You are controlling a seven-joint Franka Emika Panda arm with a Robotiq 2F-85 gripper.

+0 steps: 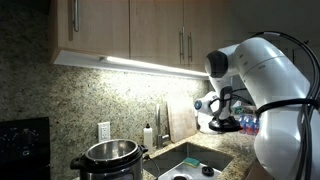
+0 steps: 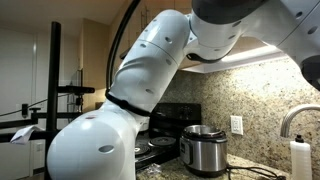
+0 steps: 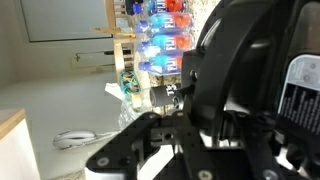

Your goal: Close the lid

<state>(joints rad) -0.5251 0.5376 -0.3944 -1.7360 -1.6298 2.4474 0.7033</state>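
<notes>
The steel cooker with black side handles stands on the counter at the lower left, and it also shows as a steel cooker against the granite wall. Its top looks open, with a dark rim. The lid shows dark and round under my gripper. My gripper hangs in the air well to the right of the cooker, over the counter just beyond the sink. In the wrist view my gripper is a dark shape that fills the right and lower part of the frame, its jaws shut on most likely the lid's handle.
A sink lies between cooker and arm. Blue bottles with red labels stand on the counter beyond the gripper. A black stove sits beside the cooker. A faucet and soap bottle stand at the right. Cabinets hang overhead.
</notes>
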